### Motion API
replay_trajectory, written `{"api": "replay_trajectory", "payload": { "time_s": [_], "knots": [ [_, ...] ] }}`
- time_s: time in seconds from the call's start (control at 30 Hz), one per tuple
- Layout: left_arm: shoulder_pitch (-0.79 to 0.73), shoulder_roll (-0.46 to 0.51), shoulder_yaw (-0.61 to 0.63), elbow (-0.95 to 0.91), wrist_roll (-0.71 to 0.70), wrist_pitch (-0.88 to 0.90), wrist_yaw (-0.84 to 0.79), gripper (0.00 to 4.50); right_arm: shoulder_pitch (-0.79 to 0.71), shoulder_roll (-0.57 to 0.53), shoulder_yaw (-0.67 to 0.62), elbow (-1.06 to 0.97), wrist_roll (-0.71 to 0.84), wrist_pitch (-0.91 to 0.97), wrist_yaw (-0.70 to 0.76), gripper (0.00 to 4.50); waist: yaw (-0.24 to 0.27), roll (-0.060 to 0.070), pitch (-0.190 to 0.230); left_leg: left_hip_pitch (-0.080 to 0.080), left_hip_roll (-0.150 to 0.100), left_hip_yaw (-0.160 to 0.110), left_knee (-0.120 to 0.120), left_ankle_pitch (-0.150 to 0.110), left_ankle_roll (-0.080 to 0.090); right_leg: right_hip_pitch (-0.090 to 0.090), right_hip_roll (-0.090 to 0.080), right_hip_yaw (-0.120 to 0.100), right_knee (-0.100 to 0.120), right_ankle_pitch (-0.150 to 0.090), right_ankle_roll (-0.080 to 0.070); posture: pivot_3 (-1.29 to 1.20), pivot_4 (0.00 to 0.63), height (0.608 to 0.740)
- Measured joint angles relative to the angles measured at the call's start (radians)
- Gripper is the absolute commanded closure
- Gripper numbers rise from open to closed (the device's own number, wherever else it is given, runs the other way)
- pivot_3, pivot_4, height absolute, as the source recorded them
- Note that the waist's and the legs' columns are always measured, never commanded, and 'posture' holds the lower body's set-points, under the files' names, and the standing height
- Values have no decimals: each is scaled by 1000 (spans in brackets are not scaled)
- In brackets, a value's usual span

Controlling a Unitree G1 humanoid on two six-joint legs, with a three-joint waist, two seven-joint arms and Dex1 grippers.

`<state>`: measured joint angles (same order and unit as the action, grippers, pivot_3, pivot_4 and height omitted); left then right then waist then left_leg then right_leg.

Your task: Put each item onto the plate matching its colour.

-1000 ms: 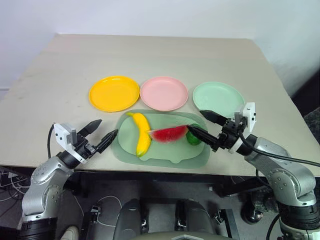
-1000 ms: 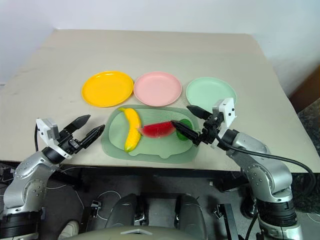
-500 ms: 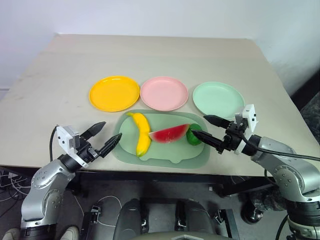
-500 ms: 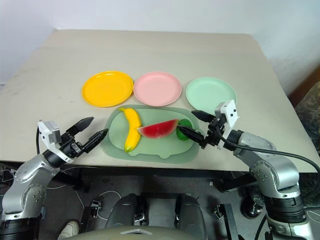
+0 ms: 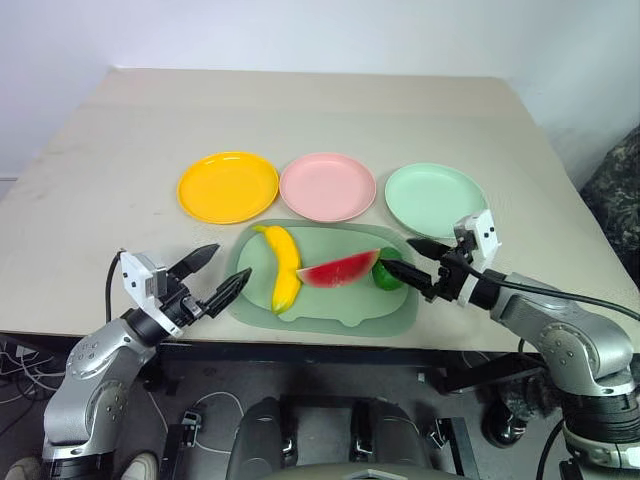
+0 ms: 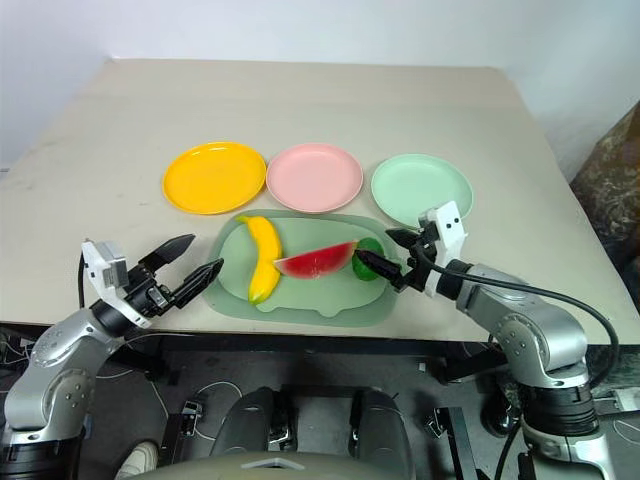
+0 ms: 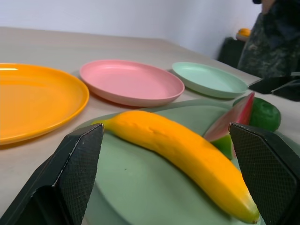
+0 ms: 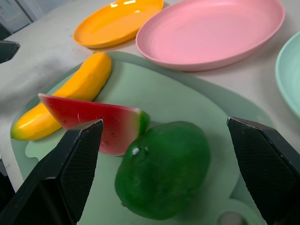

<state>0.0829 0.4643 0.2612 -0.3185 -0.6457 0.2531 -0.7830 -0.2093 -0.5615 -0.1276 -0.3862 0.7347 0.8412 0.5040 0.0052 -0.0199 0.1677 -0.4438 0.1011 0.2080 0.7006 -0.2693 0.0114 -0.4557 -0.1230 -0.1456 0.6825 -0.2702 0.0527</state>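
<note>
Three toy fruits, a yellow banana (image 5: 283, 277), red watermelon wedge (image 5: 338, 270) and green fruit (image 5: 387, 274), lie on the green mat (image 5: 330, 312) at the beige table's (image 5: 120, 130) near edge. Three plates (image 5: 328, 186) sit just behind. Both grippers (image 5: 213, 279) (image 5: 409, 262) stand wide, empty.

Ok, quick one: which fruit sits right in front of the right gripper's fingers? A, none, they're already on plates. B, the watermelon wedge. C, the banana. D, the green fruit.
D: the right gripper, open, points at the green fruit at the mat's right end, and the right wrist view shows that fruit between its fingers.
</note>
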Motion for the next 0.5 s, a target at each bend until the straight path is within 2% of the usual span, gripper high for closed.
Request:
{"api": "replay_trajectory", "payload": {
  "time_s": [0.23,0.5],
  "knots": [
    [-11,-7,-16,2,1,2,-1,30,-10,72,38,21,-38,15,-77,0,-2,0,0,0,0,0,0,0,0,0,0,0,0,0,0,0,150,695],
    [-14,-16,-23,3,4,1,-1,30,-22,76,80,58,-89,32,-87,0,-1,0,0,0,0,0,0,0,0,0,0,0,0,0,0,0,150,695]
  ]
}}
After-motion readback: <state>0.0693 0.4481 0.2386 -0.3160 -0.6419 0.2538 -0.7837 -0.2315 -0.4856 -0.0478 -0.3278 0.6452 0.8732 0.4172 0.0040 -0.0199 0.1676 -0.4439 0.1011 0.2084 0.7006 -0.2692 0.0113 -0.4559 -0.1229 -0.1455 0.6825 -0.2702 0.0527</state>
